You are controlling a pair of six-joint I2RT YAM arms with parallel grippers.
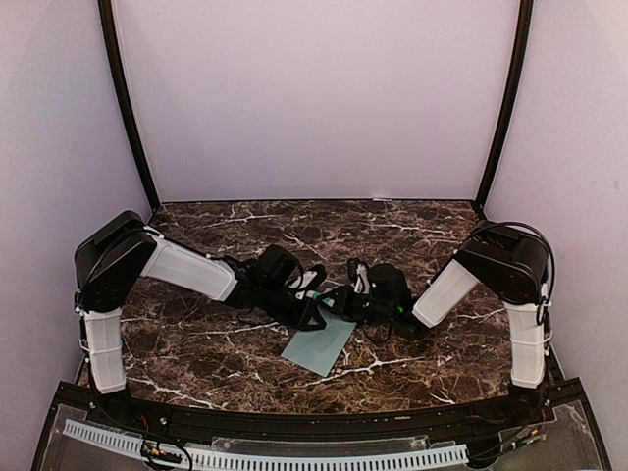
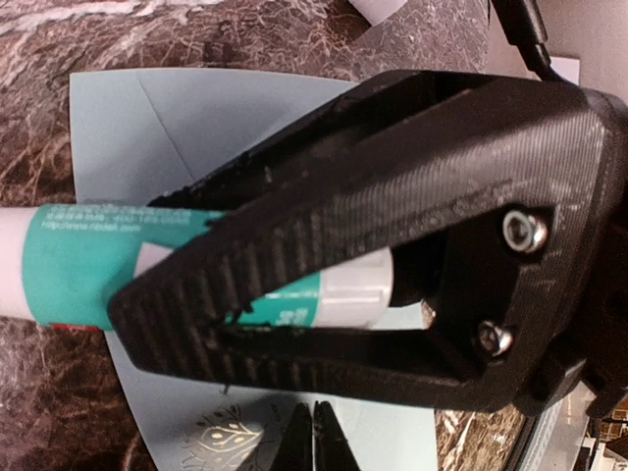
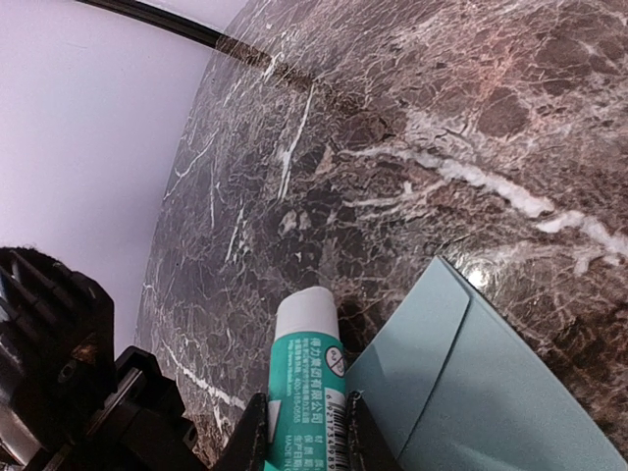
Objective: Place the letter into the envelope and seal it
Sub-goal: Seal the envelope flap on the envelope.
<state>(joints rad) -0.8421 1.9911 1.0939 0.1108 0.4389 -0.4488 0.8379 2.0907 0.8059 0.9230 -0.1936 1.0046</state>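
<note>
The pale teal envelope (image 1: 319,343) lies flat on the marble table, partly under both grippers; it also shows in the left wrist view (image 2: 147,137) and the right wrist view (image 3: 510,392). My right gripper (image 3: 306,420) is shut on a teal-and-white glue stick (image 3: 309,353), held low beside the envelope's edge. In the left wrist view the right gripper's black body (image 2: 392,245) holds the glue stick (image 2: 78,260) across the envelope. My left gripper (image 2: 314,427) has its fingertips together just over the envelope, near a gold ornament (image 2: 221,437). The letter does not show.
The dark marble table (image 1: 196,343) has black frame posts (image 1: 128,108) at the back corners and pale walls around. The two arms meet at the middle (image 1: 334,299), over the envelope's far end. A black rail (image 1: 294,427) runs along the near edge.
</note>
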